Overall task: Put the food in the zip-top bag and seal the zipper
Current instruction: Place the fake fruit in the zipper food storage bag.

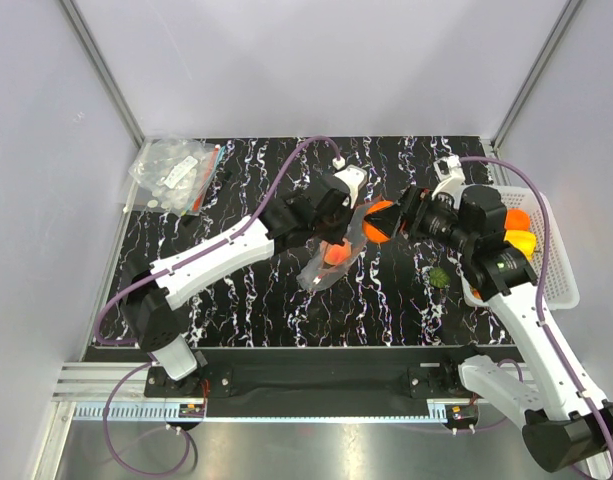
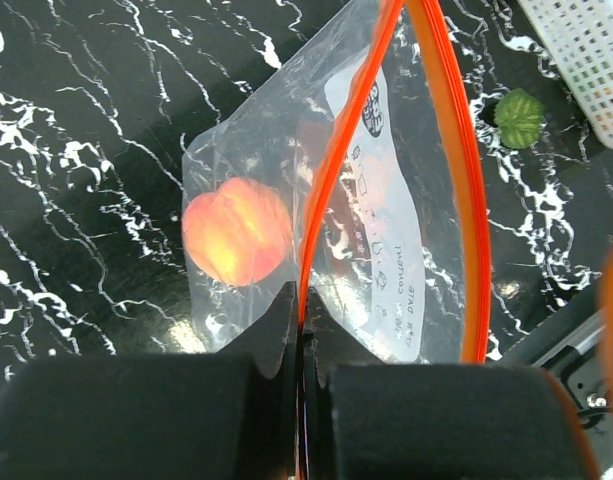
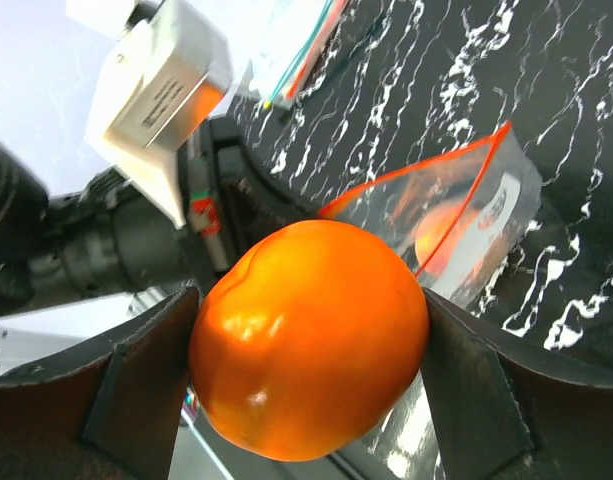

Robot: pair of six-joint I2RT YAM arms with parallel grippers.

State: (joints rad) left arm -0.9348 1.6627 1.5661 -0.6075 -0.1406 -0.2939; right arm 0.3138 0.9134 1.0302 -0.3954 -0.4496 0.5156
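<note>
The left tool (image 2: 301, 305) pinches the zipper (image 2: 331, 190), holding the zip-top bag (image 2: 386, 240) agape just ahead of the right tool (image 3: 308, 345), which is clamped on an orange toy fruit (image 3: 306, 300).

Black marbled tabletop (image 1: 236, 300): clear bag pile (image 1: 176, 172) far-left corner, white basket (image 1: 554, 272) right edge, green toy (image 1: 438, 275) beside it.

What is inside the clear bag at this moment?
One peach-orange fruit shows through the bag. The white label and the left gripper cover part of it; anything there is hidden.
</note>
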